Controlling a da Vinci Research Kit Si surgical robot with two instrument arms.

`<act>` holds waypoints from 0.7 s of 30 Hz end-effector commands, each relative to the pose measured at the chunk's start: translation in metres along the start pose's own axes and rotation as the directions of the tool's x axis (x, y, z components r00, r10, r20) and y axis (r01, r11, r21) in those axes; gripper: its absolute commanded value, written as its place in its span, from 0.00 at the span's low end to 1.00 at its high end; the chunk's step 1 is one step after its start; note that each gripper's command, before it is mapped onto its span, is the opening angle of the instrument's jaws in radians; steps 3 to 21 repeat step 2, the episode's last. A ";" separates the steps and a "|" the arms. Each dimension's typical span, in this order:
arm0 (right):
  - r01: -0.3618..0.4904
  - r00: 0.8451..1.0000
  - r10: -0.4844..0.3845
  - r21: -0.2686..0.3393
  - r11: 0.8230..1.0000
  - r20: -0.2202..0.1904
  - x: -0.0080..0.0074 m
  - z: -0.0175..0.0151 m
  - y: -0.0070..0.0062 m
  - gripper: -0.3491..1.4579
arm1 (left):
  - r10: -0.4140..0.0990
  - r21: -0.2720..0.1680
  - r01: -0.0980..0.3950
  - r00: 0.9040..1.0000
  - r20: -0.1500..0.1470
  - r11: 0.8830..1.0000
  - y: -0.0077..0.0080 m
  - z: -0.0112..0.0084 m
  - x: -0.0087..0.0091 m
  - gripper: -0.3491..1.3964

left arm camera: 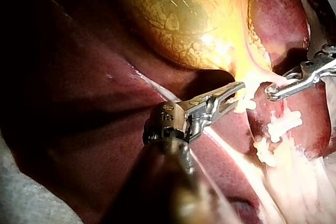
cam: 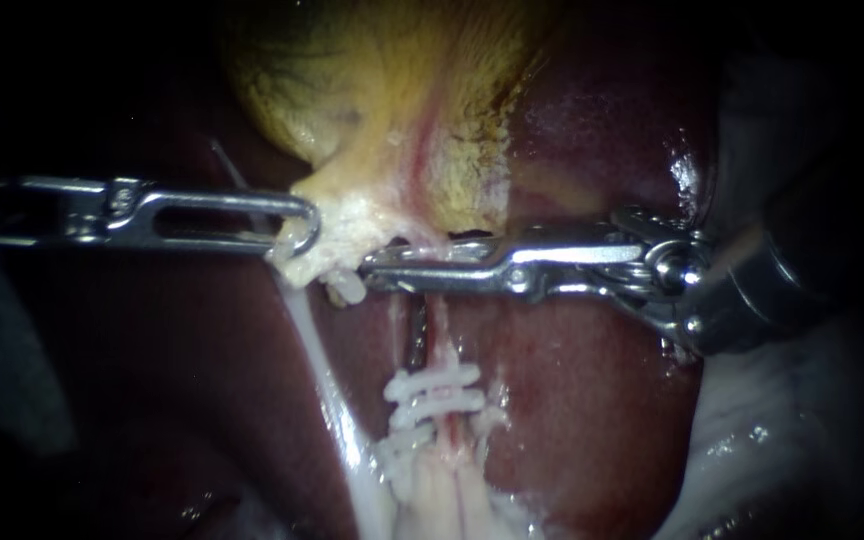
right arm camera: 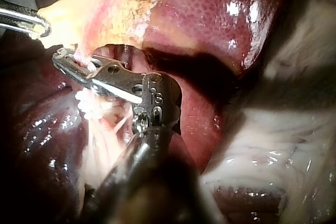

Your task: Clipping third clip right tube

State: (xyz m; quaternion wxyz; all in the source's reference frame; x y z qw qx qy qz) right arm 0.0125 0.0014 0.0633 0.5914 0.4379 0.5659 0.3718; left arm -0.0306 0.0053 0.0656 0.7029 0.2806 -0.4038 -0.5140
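Endoscope: left instrument (cam: 297,232) jaws pinching pale neck of gallbladder (cam: 382,80). Right tube (cam: 444,345) runs down from neck. Right instrument (cam: 377,270) lies crosswise to it, jaws closed narrow round tube, just above white clips (cam: 432,382)

Left wrist: right instrument (left arm camera: 273,92) tip just ahead of own jaws, clips (left arm camera: 283,124) beside it, away from gallbladder

Right wrist: pink tube (right arm camera: 83,62) passes between own jaws near tips, both touching. Clips (right arm camera: 92,103) just under jaws. Judgement: right instrument on site, square to tube

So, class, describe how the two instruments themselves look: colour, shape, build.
Left instrument: bright silver metal, slim jaws with a long oval slot, a small pivot screw. Right instrument: also silver, bulkier, with round hinge pins at its wrist joint and a dark, glossy shaft.
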 end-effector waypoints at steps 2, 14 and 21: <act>0.000 1.000 0.000 0.000 1.000 0.000 0.0000 0.0000 0.0000 0.00 | 0.000 0.000 0.000 1.000 0.000 1.000 0.0000 0.0000 0.0000 0.00; 0.000 1.000 0.000 0.000 1.000 0.000 0.0000 0.0000 0.0000 0.00 | 0.000 0.000 0.000 1.000 0.000 1.000 0.0000 0.0000 0.0000 0.00; 0.000 1.000 0.000 0.000 1.000 0.000 0.0000 0.0000 0.0000 0.00 | 0.000 0.000 0.000 1.000 0.000 1.000 0.0000 0.0000 0.0000 0.00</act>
